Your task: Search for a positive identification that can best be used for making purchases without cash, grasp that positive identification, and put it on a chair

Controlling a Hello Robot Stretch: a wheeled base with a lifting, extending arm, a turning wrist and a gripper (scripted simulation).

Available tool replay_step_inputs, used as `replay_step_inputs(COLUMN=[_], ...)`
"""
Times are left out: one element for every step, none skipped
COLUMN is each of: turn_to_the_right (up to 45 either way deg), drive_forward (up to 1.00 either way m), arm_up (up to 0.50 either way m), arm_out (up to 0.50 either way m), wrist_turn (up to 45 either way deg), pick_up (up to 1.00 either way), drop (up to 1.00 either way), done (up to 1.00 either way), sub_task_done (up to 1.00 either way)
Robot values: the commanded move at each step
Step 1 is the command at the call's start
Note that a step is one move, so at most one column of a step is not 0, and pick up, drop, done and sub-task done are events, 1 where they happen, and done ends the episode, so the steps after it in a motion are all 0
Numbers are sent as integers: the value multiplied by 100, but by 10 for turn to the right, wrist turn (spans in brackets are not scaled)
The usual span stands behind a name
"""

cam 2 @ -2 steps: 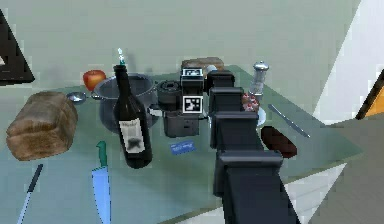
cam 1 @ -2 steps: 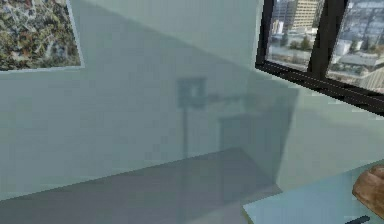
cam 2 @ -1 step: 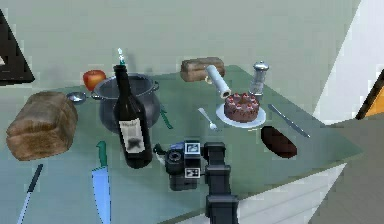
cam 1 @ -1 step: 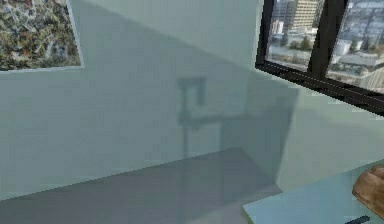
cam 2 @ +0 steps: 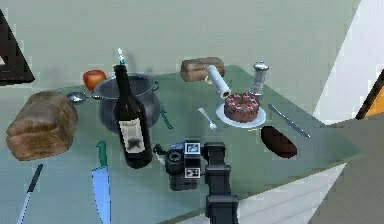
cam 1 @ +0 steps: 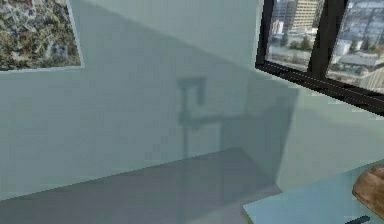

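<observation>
Here the gripper (cam 2: 164,156) hangs by the foot of a dark bottle (cam 2: 127,108) on the table (cam 2: 320,150) — whether it is spread or holding anything, I cannot tell. Behind stands a pot (cam 2: 148,100); left, a loaf (cam 2: 42,125) and knife (cam 2: 100,186); right, a cake (cam 2: 241,106). The card — perhaps among these things — I cannot place.

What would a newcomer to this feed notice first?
The tall dark wine bottle stands at the middle of the table, in front of a grey pot. A brown bread loaf lies at the arm side view's left, a chocolate cake on a white plate to the right. The forward view's upper right has a window onto city buildings.
</observation>
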Motion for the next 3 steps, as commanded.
replay_step_inputs(turn_to_the_right=[0, 0, 0], drive_forward=[0, 0, 0], arm_up=[10, 6, 0], arm_out=[0, 0, 0], wrist_turn=[0, 0, -450], pick_up=[0, 0, 0], drop=[0, 0, 0], done=[0, 0, 0], sub_task_done=[0, 0, 0])
